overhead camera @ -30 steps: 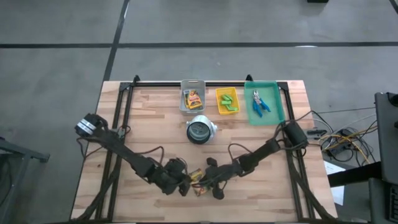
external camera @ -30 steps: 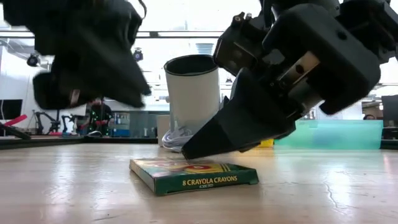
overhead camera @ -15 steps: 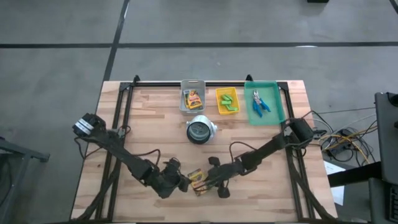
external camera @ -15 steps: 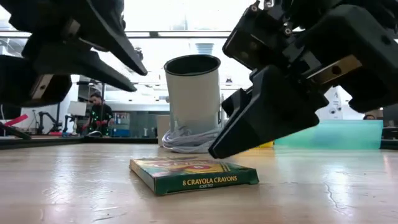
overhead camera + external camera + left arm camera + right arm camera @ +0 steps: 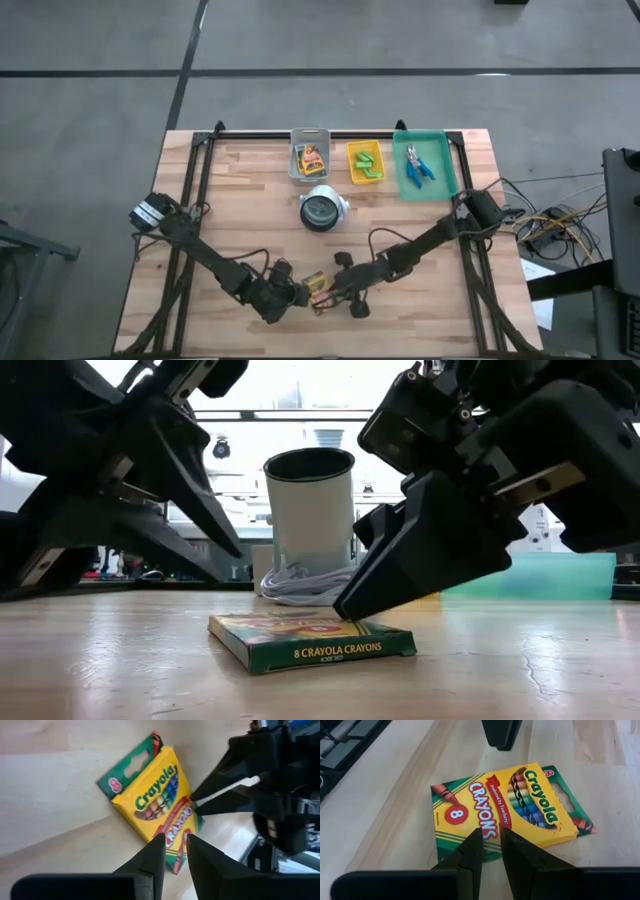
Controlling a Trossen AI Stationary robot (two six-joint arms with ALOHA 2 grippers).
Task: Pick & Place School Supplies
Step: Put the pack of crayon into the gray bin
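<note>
Crayon box flat on table; left tool, right tool flank it, nearly clenched, empty; cup behind.

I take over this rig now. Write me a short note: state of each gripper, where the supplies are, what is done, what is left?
Left gripper: nearly closed, empty, just above the loose crayon box.
Right gripper: nearly closed, empty, over the same box from the other side.
Loose crayon box: flat on the table's near half, not gripped.
Done: one crayon box in the grey bin, green sticks in the yellow bin, blue-handled tools in the green tray.
Left: put away the loose box.
</note>
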